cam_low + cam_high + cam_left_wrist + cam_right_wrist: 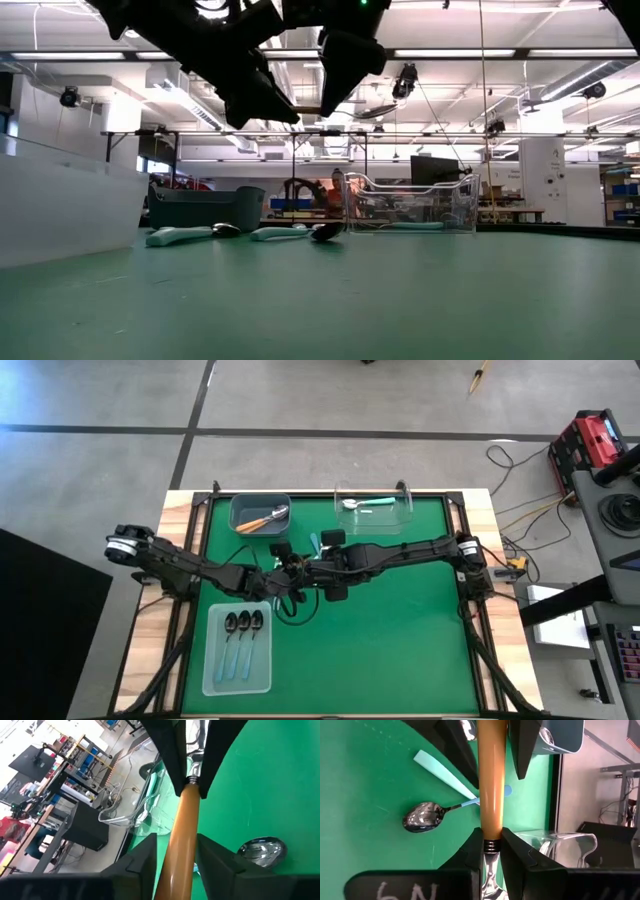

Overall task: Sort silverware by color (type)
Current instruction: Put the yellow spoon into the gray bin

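An orange-handled spoon [492,780] hangs above the green mat's middle, between my two grippers. My right gripper [491,842] is shut on it, and my left gripper [175,862] closes on its handle from the opposite side. A teal-handled spoon [427,816] lies flat on the mat below them, and another [180,236] lies nearby. A grey bin [260,513] at the back holds orange-handled spoons. A clear container [375,508] holds a teal-handled spoon. A clear tray [238,650] at the front left holds three dark-bowled spoons with light-blue handles. My left gripper has the spoon's orange handle [179,840] between its two fingers, farther toward the handle's free end. The fingers lie along the handle and come from the table's left. The spoon is clear of the mat. My right gripper pinches the spoon's neck [491,845], where the orange handle meets the metal, between its two fingers. It comes from the table's right, slanting down. The handle sticks out past the fingertips toward my left gripper.
A wooden frame borders the green mat [400,630], which has free room at its front right. Cables and equipment [590,440] lie on the floor beyond the table's right side.
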